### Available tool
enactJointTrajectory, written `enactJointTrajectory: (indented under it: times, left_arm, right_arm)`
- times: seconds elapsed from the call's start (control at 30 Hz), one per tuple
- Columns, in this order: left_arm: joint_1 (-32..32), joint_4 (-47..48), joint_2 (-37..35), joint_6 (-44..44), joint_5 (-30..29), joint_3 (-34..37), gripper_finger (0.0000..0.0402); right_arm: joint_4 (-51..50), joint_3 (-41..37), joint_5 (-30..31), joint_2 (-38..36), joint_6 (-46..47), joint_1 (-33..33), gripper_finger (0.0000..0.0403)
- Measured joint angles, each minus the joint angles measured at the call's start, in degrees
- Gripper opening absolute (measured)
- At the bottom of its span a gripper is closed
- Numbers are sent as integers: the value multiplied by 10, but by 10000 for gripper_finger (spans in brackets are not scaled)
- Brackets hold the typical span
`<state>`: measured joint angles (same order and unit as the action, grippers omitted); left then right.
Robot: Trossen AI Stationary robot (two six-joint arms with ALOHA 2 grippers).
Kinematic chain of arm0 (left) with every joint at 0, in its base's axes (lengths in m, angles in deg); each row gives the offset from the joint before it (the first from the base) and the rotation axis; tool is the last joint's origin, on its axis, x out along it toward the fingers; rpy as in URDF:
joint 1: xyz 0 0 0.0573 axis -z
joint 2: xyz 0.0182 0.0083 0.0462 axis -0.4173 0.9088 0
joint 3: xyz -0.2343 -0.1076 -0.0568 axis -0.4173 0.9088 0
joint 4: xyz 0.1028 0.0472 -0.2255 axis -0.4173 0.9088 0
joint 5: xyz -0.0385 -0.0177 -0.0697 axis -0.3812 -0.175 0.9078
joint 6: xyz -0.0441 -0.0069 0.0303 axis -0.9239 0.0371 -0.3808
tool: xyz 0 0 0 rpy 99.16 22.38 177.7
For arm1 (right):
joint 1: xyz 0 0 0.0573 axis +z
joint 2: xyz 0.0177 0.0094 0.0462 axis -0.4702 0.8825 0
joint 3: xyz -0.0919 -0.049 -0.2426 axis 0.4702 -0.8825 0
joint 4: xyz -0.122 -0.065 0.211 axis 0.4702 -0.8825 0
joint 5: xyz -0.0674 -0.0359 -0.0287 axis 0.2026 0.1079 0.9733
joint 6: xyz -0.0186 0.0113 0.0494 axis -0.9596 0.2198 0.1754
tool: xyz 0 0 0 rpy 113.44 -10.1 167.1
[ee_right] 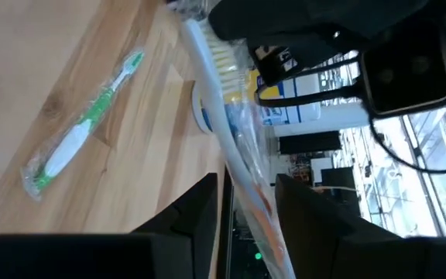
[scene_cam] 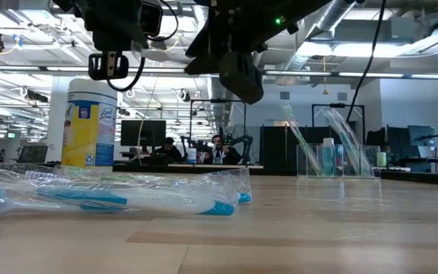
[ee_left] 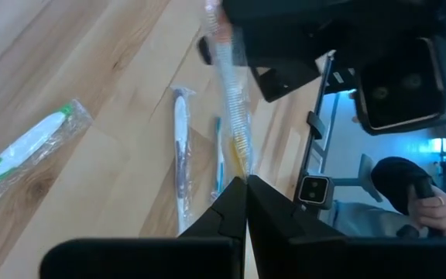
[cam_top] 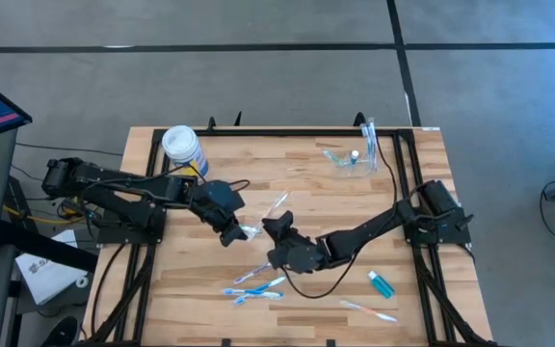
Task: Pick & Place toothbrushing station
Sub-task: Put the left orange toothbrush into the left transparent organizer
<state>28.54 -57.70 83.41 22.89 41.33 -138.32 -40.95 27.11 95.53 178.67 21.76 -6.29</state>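
The cup (cam_top: 353, 159) stands at the far right of the worktop (cam_top: 422, 289), well apart from both tools; it is clear, colourless plastic, hard to make out against the wood, with a wrapped brush (cam_top: 369, 143) leaning out of it and something small and teal inside.

The right tool (cam_top: 274, 229) hangs over the middle of the worktop, its fingers (ee_right: 200, 213) set around a wrapped toothbrush (ee_right: 231, 147) with a white handle and pale bristles — the crinkled film runs up between them. The left tool (cam_top: 229, 231) is just to its left, clenched shut, fingers (ee_left: 231, 209) pressed together with the brush's clear film pinched between them.

Near the middle, at the near side, lie several blue-and-white wrapped brushes (cam_top: 255, 286); another, green and white (ee_right: 84, 128), lies flat on the pale, grained planks. A teal tube (cam_top: 382, 284) and one more wrapped brush (cam_top: 369, 310) lie near right. At the far left stands a white-lidded, yellow-and-blue canister (cam_top: 182, 147) — round and upright.
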Motion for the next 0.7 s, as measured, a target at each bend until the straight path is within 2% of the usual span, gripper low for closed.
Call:
enactJointTrajectory:
  times: [0.17,0.4,0.7]
  left_arm:
    - [0,-6,0,0,6,0,0]
    - [0,-19,-1,2,11,-1,0]
    - [0,-21,-1,17,9,-1,6]
  right_arm:
    - [-5,0,0,0,11,-5,94]
    - [-20,-2,-4,0,14,-5,13]
    - [-29,-2,-14,0,45,-4,7]
